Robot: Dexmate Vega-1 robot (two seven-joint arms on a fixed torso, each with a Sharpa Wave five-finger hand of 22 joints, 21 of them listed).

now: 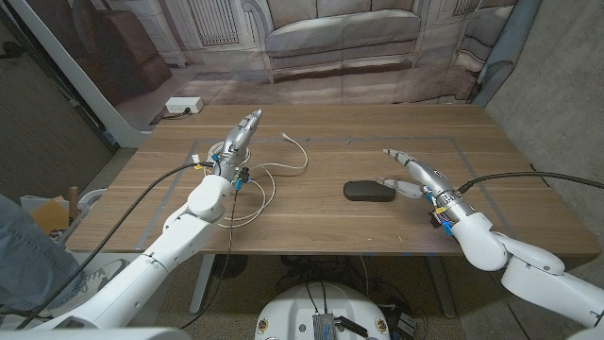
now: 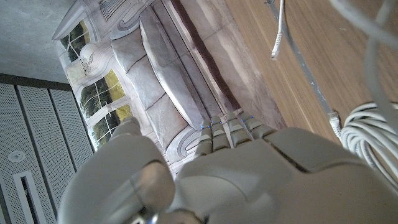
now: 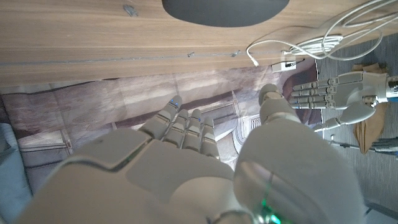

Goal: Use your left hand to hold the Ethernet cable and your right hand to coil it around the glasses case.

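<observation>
white ethernet cable (image 1: 269, 179) loosely tangled; dark oval glasses case (image 1: 369, 192).

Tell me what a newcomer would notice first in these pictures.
A white Ethernet cable lies in loose loops on the wooden table, beside the raised left hand. A dark glasses case rests near the middle, just left of the open right hand.

Left hand (image 1: 242, 132) raised, fingers (image 1: 251, 119) straight and together, holding nothing. Right hand (image 1: 420, 175) likewise empty, only the thumb apart. Both arms reaching in from the near corners.
</observation>
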